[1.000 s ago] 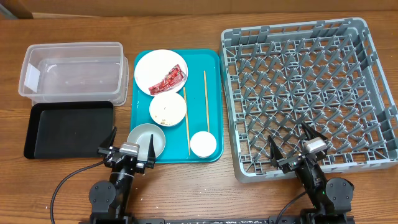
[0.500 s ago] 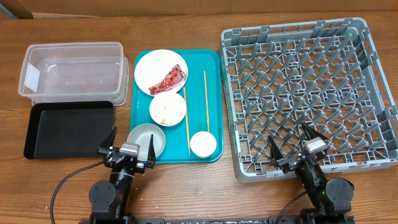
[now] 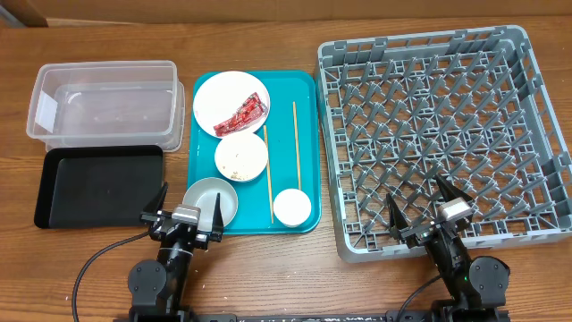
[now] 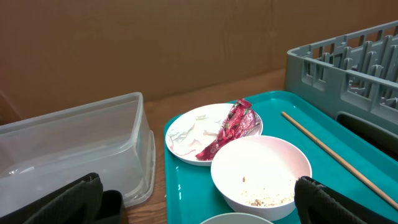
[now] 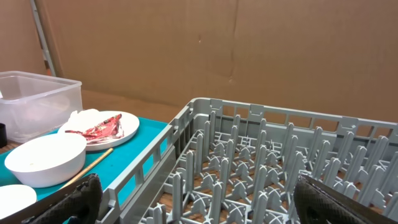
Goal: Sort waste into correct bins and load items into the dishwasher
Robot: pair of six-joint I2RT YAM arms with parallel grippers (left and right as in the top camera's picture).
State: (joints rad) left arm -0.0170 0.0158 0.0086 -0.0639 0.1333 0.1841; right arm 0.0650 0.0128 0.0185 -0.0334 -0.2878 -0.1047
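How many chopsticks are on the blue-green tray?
2. One chopstick lies just right of the white bowl on the teal tray; the other chopstick lies beside it, closer to the grey dish rack. None looks hidden.

- The tub sits at the far left of the table.
- The shallow tray lies directly in front of the tub, on the robot's side, close against its near edge.
- The serving tray stands just right of both, mid-table.
- The rack fills the right side, just beside the serving tray.
- The plate lies at the serving tray's far left corner and carries the wrapper and tissue.
- The first bowl, holding scraps, sits just in front of the plate.
- The second bowl occupies the near left corner.
- The cup stands near the front edge, right of the second bowl.
- Two chopsticks lie lengthwise to the right of the bowls, apart from each other.
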